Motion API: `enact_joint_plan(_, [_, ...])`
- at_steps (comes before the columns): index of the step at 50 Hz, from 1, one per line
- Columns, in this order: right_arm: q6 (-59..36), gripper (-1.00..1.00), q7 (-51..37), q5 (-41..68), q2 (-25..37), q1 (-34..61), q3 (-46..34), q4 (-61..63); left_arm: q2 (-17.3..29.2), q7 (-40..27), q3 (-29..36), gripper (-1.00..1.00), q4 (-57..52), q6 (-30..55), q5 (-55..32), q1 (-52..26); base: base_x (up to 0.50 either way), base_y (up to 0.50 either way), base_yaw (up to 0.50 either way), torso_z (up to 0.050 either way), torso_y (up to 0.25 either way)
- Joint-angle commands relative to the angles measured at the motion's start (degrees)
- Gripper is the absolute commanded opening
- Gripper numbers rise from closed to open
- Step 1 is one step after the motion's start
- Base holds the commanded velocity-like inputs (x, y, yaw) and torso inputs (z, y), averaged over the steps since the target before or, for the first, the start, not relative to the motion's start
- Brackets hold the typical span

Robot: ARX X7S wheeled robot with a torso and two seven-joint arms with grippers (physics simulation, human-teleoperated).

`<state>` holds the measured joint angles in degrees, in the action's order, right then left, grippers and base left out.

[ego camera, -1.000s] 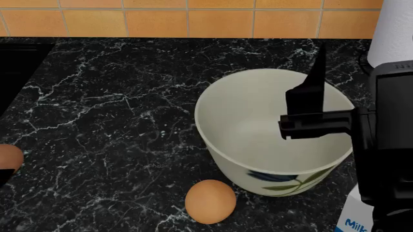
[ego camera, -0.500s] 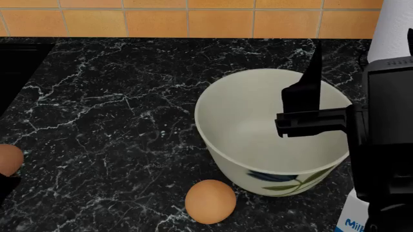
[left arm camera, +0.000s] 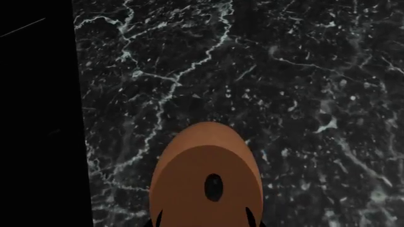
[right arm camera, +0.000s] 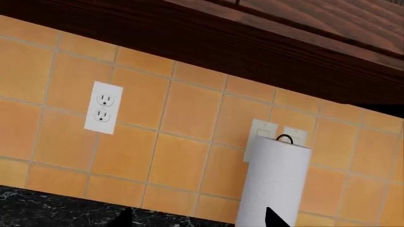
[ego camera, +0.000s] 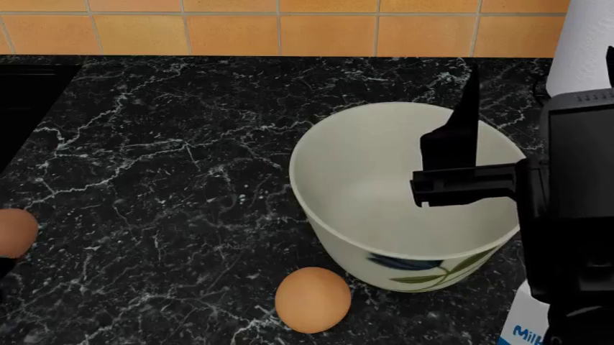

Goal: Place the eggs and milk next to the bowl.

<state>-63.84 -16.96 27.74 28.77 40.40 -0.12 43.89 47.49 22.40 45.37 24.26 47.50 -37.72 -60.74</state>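
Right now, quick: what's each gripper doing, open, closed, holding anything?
Left gripper: shut on a smooth brown-orange egg, held above the black marble counter.
Right gripper: open, holding nothing, fingertips apart.

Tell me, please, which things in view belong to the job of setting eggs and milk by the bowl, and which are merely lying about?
Job:
bowl
egg beside the bowl
egg at the left end effector
milk carton, partly hidden

Lying about:
paper-towel roll
wall outlet
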Motion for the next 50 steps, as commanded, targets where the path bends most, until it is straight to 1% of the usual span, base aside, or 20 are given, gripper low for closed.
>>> enact_joint_plan(1, [0.10,1.00,-0.15,0.27,0.09,-0.13,0.19,0.06,-0.17,-0.65,-0.55,-1.00,0.18,0.39,-1.03,-0.14,0.00,0.00,0.00,0.000,0.000])
enact_joint_plan(7, [-0.05,1.00,-0.29,0.46,0.15,-0.37,0.41,0.37,0.21,-0.83,-1.12,-1.00,-0.36,0.04,-1.36,-0.18,0.00,0.00,0.00,0.000,0.000])
enact_joint_plan(15, [0.30,1.00,-0.29,0.64,0.08,-0.35,0.44,0.20,2.28,-1.56,-3.48,-1.00,-4.79,0.08,-3.82,0.28,0.00,0.00,0.00,0.000,0.000])
enact_joint_plan(17, [0.70,1.00,-0.17,0.57,0.12,-0.35,0.34,-0.09,2.68,-1.83,-4.81,-1.00,-6.02,0.85,-5.58,0.19,0.00,0.00,0.00,0.000,0.000])
enact_joint_plan(31, [1.63,1.00,-0.01,0.97,0.23,-0.79,1.00,-0.26,4.30,-1.49,-5.70,-1.00,-12.01,4.03,-8.62,-0.73,0.00,0.00,0.00,0.000,0.000])
enact_joint_plan(37, [1.54,1.00,-0.03,1.61,0.42,-1.74,2.33,0.66,2.99,-0.52,-4.38,-1.00,-14.14,5.81,-8.83,-2.26,0.00,0.00,0.00,0.000,0.000])
enact_joint_plan(42, [0.34,1.00,-0.27,2.76,0.74,-2.54,4.36,2.38,0.20,-0.43,-4.12,-1.00,-14.89,8.70,-10.43,-4.39,0.00,0.00,0.00,0.000,0.000])
enact_joint_plan(50, [-0.56,1.00,-0.59,3.74,0.74,-2.75,5.51,3.59,-3.66,0.60,-3.15,-1.00,-13.68,10.20,-10.94,-6.77,0.00,0.00,0.00,0.000,0.000])
